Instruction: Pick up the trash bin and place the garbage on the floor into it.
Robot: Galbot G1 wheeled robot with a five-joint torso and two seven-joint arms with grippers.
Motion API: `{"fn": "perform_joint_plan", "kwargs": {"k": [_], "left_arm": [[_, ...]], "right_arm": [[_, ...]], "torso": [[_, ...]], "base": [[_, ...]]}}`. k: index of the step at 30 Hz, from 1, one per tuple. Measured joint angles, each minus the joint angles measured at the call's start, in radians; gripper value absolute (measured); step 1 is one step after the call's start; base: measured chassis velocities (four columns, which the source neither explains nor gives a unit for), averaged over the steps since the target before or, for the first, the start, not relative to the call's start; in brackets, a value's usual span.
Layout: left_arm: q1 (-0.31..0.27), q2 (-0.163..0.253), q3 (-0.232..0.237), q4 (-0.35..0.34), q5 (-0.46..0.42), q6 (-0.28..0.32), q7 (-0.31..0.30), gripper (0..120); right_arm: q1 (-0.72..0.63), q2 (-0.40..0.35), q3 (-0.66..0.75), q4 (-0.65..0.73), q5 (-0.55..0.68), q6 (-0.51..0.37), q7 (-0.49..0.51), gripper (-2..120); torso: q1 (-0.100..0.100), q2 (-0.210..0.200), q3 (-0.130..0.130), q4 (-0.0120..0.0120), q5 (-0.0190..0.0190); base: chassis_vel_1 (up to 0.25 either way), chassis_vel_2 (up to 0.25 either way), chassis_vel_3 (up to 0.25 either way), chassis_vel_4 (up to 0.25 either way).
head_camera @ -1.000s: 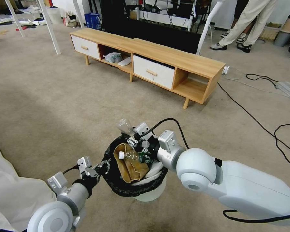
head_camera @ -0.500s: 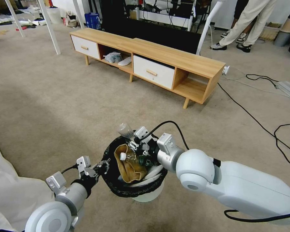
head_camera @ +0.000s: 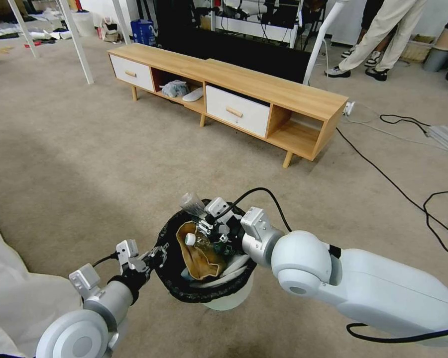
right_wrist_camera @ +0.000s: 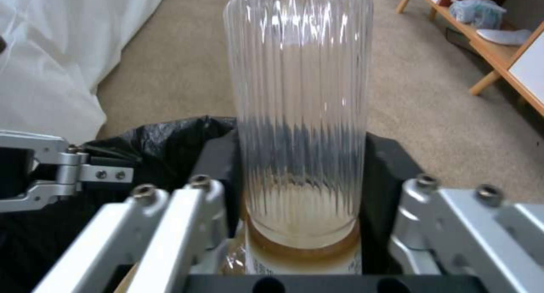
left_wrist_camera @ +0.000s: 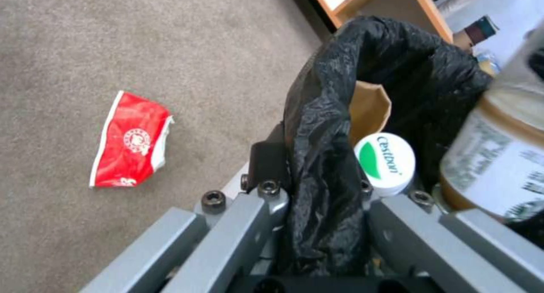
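- Left gripper (head_camera: pixel 157 254) is clamped on the trash bin (head_camera: pixel 224 301) rim.
- Right gripper (head_camera: pixel 206 222), above the bin, is clamped on a clear bottle (right_wrist_camera: pixel 299 114).
- Red-white packet (left_wrist_camera: pixel 131 140) lies on the floor (head_camera: pixel 84 149) beside the left gripper.

Beige carpet (head_camera: pixel 84 149); low wooden TV bench (head_camera: pixel 234 94), white drawers; black cables (head_camera: pixel 383 174) at right.

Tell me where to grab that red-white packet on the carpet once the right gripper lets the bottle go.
The red-white packet lies flat on the floor, apart from the trash bin the left gripper holds. Probably best taken from straight above, pinching across its narrower width near the middle, where it looks slightly puffed. The edges seem to lie too flat to catch. The right gripper holds a clear bottle.
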Motion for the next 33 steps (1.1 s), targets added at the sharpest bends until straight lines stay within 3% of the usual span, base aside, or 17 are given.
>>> {"fn": "perform_joint_plan", "kwargs": {"k": [3, 10, 12, 17, 33], "left_arm": [[-0.006, -0.001, 0.0, 0.014, 0.0, 0.0, -0.001, 0], [-0.01, -0.005, 0.003, 0.023, 0.007, -0.001, -0.003, 0], [-0.011, -0.006, 0.003, 0.029, 0.018, -0.002, -0.003, 0], [-0.012, -0.007, 0.002, 0.034, 0.032, -0.004, -0.004, 0], [-0.022, -0.016, -0.004, 0.047, 0.062, -0.008, -0.015, 0]], "right_arm": [[0.008, -0.011, 0.008, 0.015, 0.003, 0.0, -0.008, 59], [0.008, -0.022, 0.012, 0.03, 0.005, 0.0, -0.015, 80], [0.009, -0.022, 0.015, 0.033, 0.005, 0.0, -0.017, 93], [0.014, -0.021, 0.017, 0.037, 0.006, 0.0, -0.019, 98], [0.026, -0.027, 0.032, 0.059, -0.001, 0.007, -0.024, 98]], "torso": [[0.0, 0.0, 0.0, 0.0, 0.0], [0.0, 0.0, 0.0, 0.0, 0.0], [0.0, 0.0, 0.0, 0.0, 0.0], [0.0, 0.0, 0.0, 0.0, 0.0], [0.0, 0.0, 0.0, 0.0, 0.0]], "base": [[0.0, 0.0, 0.0, 0.0], [0.0, 0.0, 0.0, 0.0], [0.0, 0.0, 0.0, 0.0], [0.0, 0.0, 0.0, 0.0], [0.0, 0.0, 0.0, 0.0]]}}
